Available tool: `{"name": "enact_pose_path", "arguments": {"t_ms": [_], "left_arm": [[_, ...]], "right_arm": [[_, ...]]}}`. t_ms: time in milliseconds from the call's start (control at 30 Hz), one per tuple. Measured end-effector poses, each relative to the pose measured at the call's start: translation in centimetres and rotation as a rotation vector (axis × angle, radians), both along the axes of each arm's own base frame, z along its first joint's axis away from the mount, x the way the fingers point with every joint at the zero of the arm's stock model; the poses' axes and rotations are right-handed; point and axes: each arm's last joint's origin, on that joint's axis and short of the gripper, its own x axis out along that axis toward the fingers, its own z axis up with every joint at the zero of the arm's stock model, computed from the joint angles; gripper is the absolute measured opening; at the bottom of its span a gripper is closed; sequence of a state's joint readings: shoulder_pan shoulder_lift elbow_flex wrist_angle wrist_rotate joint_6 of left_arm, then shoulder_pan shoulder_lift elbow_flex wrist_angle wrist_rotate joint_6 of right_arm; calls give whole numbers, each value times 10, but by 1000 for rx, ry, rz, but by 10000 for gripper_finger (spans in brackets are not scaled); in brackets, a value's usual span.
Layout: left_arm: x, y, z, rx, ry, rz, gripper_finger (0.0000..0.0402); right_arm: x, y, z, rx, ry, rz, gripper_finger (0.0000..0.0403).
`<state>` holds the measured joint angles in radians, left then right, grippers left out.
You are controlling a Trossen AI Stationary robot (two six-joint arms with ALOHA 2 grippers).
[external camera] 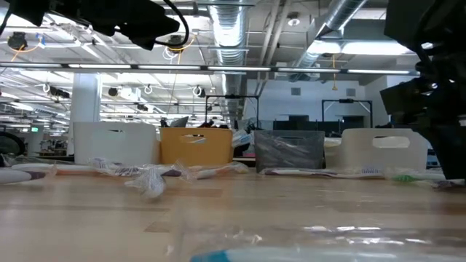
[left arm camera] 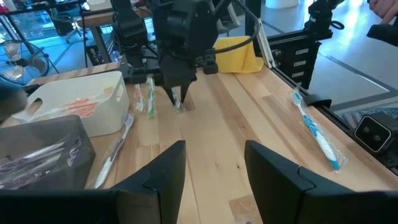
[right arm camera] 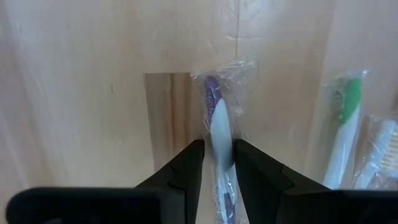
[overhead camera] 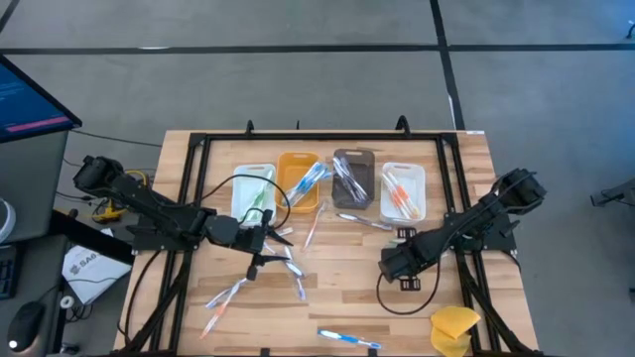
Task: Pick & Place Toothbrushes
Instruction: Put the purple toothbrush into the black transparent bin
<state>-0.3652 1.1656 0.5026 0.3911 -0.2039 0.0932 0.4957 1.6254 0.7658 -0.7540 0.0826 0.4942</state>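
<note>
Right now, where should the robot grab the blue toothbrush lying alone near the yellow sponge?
Grip the blue toothbrush at mid-handle, coming straight down from above and closing across its thin width. It lies flat on the table, with bare wood along both long sides, so nothing crowds the grasp.

Left hand (overhead camera: 266, 241) hovers with fingers spread; right hand (overhead camera: 389, 266) points down, fingers part open.
</note>
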Motion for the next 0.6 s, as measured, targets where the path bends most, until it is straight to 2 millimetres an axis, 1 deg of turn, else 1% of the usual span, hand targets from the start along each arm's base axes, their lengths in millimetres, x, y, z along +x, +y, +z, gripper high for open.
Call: {"name": "enact_pose_path", "arguments": {"t_ms": [167,233,367,400,433,600], "left_arm": [[0,0,0,0,0,0,158],[0,0,0,0,0,0,158],[0,0,0,0,0,1,158],[0,0,0,0,0,1,158],[0,0,0,0,0,0,158],[0,0,0,0,0,0,158]], "right_arm": [[1,-2,0,10,-1,-4,85],[1,-4,1,19,-10,-19,70],[2,-6,5,46,-23,-32,22],[2,-6,5,52,-21,-35,15],[3,-7,5,58,-19,-39,13],[3,-7,5,60,-20,-68,31]]}}
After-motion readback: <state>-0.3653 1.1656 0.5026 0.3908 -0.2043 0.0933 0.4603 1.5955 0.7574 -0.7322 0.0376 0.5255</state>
